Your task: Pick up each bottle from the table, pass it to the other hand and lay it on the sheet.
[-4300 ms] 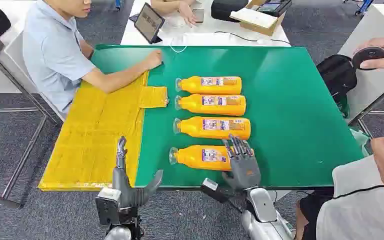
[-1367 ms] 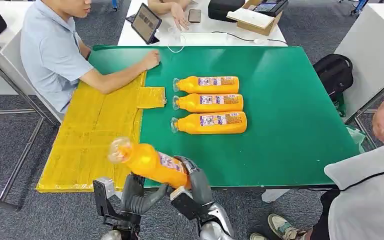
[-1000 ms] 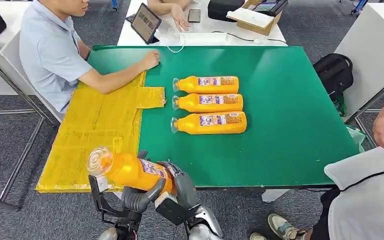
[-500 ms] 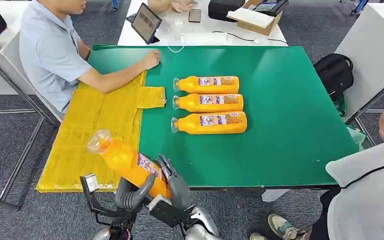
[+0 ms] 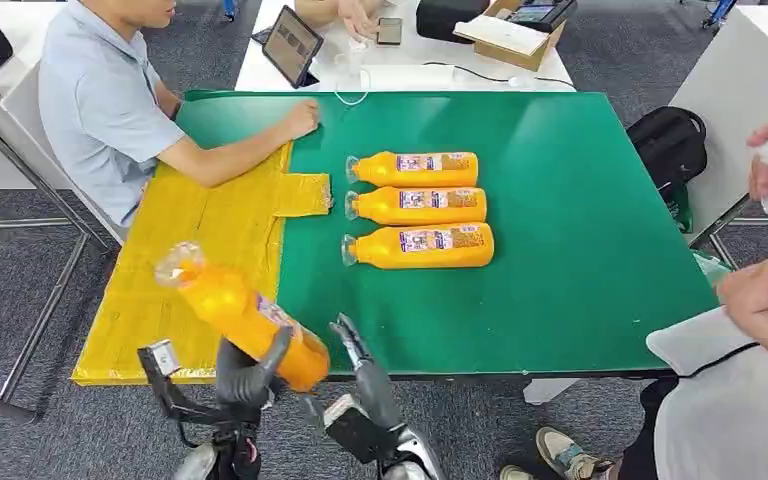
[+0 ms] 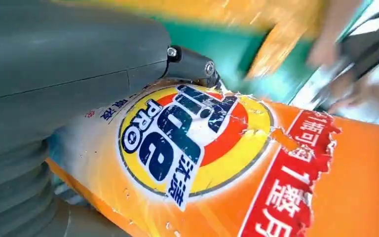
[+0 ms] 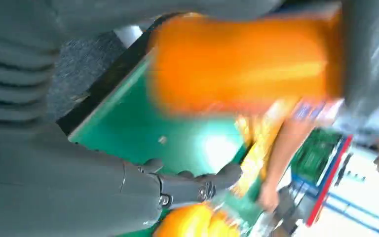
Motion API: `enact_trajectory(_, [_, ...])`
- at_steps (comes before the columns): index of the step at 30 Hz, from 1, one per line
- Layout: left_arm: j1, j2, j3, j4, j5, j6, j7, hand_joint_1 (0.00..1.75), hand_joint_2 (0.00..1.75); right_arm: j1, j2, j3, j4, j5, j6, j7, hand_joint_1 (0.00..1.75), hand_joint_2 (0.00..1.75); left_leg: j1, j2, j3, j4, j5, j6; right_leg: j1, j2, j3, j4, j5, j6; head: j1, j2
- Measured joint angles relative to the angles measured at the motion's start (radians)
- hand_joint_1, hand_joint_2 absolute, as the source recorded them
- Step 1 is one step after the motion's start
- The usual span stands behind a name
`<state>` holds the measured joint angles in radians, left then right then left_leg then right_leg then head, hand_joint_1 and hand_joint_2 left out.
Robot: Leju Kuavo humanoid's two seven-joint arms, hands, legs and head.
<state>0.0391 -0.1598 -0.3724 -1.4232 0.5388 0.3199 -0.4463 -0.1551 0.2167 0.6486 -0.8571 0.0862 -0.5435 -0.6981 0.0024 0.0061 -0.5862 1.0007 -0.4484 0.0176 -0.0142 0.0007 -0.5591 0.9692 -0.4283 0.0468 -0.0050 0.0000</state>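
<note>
We hold the orange plastic bottle (image 5: 243, 316) tilted over the bench's (image 5: 580, 220) near-left corner in our left hand (image 5: 250, 372), our right hand (image 5: 352, 352) spread empty beside it; full, rigid and probably slick, it wants a mid-body grip.

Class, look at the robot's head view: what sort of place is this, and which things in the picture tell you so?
Probably an office or lab used for robot trials: grey carpet, a white desk with a tablet and cable, and a green-topped table laid with orange bottles.
</note>
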Motion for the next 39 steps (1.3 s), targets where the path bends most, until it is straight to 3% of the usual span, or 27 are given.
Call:
enact_trajectory(10, [-0.011, -0.001, 0.105, -0.033, -0.056, 0.125, -0.035, 1.69, 1.75, 0.071, -0.024, -0.102, -0.114, -0.034, -0.11, -0.001, 0.0, 0.0, 0.0, 0.0, 0.0, 0.0, 0.0, 0.0, 0.0, 0.0, 0.0, 0.0, 0.0, 0.0, 0.0, 0.0])
enact_trajectory(11, [-0.017, -0.001, 0.12, -0.033, -0.122, 0.187, -0.072, 1.55, 1.75, 0.08, -0.027, -0.113, -0.135, -0.035, -0.125, 0.0, 0.0, 0.0, 0.0, 0.0, 0.0, 0.0, 0.0, 0.0, 0.0, 0.0, 0.0, 0.0, 0.0, 0.0, 0.0, 0.0])
enact_trajectory(13, [-0.051, -0.001, 0.151, -0.003, -0.393, 0.326, -0.157, 1.62, 1.75, 0.093, -0.034, -0.131, -0.183, -0.039, -0.134, -0.001, 0.0, 0.0, 0.0, -0.001, 0.0, 0.0, 0.0, 0.0, 0.0, -0.001, 0.0, 0.0, 0.0, 0.0, 0.0, 0.0])
enact_trajectory(16, [-0.126, -0.014, 0.236, 0.105, -0.951, 0.368, -0.197, 1.59, 1.75, 0.096, -0.036, -0.139, -0.222, -0.039, -0.103, -0.001, 0.0, 0.0, 0.0, -0.005, 0.0, 0.0, 0.001, 0.0, 0.0, -0.003, 0.001, 0.0, 0.0, 0.0, 0.0, 0.0])
enact_trajectory(17, [-0.15, -0.02, 0.271, 0.153, -1.107, 0.372, -0.204, 1.68, 1.75, 0.096, -0.036, -0.139, -0.23, -0.037, -0.09, -0.001, 0.0, 0.0, 0.0, -0.005, 0.0, 0.0, 0.002, 0.0, 0.0, -0.003, 0.002, 0.0, 0.0, 0.0, 0.0, 0.0])
enact_trajectory(18, [-0.171, -0.024, 0.3, 0.19, -1.198, 0.372, -0.202, 1.75, 1.75, 0.096, -0.034, -0.139, -0.234, -0.034, -0.082, -0.001, 0.0, 0.0, 0.0, -0.004, 0.0, 0.0, 0.002, 0.0, 0.0, -0.002, 0.002, 0.0, 0.001, 0.0, 0.0, 0.0])
enact_trajectory(24, [-0.294, -0.029, 0.428, 0.403, -1.598, 0.378, -0.085, 1.75, 1.75, 0.095, -0.025, -0.139, -0.237, -0.052, -0.039, -0.001, 0.0, 0.0, 0.0, -0.004, 0.0, 0.0, 0.003, -0.001, 0.0, -0.003, 0.002, 0.0, 0.001, 0.0, 0.0, 0.0])
enact_trajectory(30, [-0.417, 0.011, 0.458, 0.678, -1.681, 0.366, 0.048, 1.71, 1.75, 0.095, -0.023, -0.139, -0.235, -0.064, -0.004, -0.001, 0.0, 0.0, 0.0, -0.004, 0.0, 0.0, 0.003, -0.001, 0.0, -0.002, 0.001, 0.001, 0.001, 0.0, 0.0, 0.0])
enact_trajectory(32, [-0.46, 0.027, 0.457, 0.754, -1.687, 0.309, 0.088, 1.48, 1.75, 0.095, -0.023, -0.139, -0.231, -0.066, 0.002, -0.001, 0.0, 0.0, 0.0, -0.005, 0.0, 0.0, 0.003, -0.001, 0.0, -0.003, 0.002, 0.001, 0.001, 0.0, 0.0, 0.0])
enact_trajectory(33, [-0.484, 0.032, 0.456, 0.78, -1.686, 0.288, 0.102, 0.21, 1.75, 0.095, -0.022, -0.139, -0.229, -0.067, 0.005, -0.001, 0.0, 0.0, 0.0, -0.005, 0.001, 0.0, 0.003, -0.001, 0.0, -0.003, 0.003, 0.001, 0.001, 0.0, 0.001, 0.0])
enact_trajectory(35, [-0.519, 0.04, 0.456, 0.823, -1.662, 0.233, 0.118, 0.16, 1.75, 0.095, -0.022, -0.139, -0.226, -0.067, 0.007, -0.001, 0.0, 0.0, 0.0, -0.006, 0.003, 0.0, 0.003, -0.001, 0.0, -0.003, 0.005, 0.001, 0.001, 0.0, 0.0, 0.0])
enact_trajectory(36, [-0.535, 0.044, 0.455, 0.841, -1.65, 0.197, 0.122, 0.0, 1.75, 0.095, -0.021, -0.139, -0.224, -0.067, 0.007, -0.001, 0.0, 0.0, 0.0, -0.006, 0.004, 0.0, 0.003, -0.001, 0.0, -0.003, 0.006, 0.001, 0.001, 0.0, 0.0, 0.0])
enact_trajectory(39, [-0.569, 0.053, 0.456, 0.878, -1.6, 0.086, 0.118, 0.0, 1.75, 0.095, -0.022, -0.139, -0.221, -0.066, 0.007, -0.001, 0.0, 0.0, 0.0, -0.007, 0.006, -0.001, 0.003, -0.002, 0.0, -0.003, 0.007, 0.001, 0.0, 0.0, 0.0, 0.0])
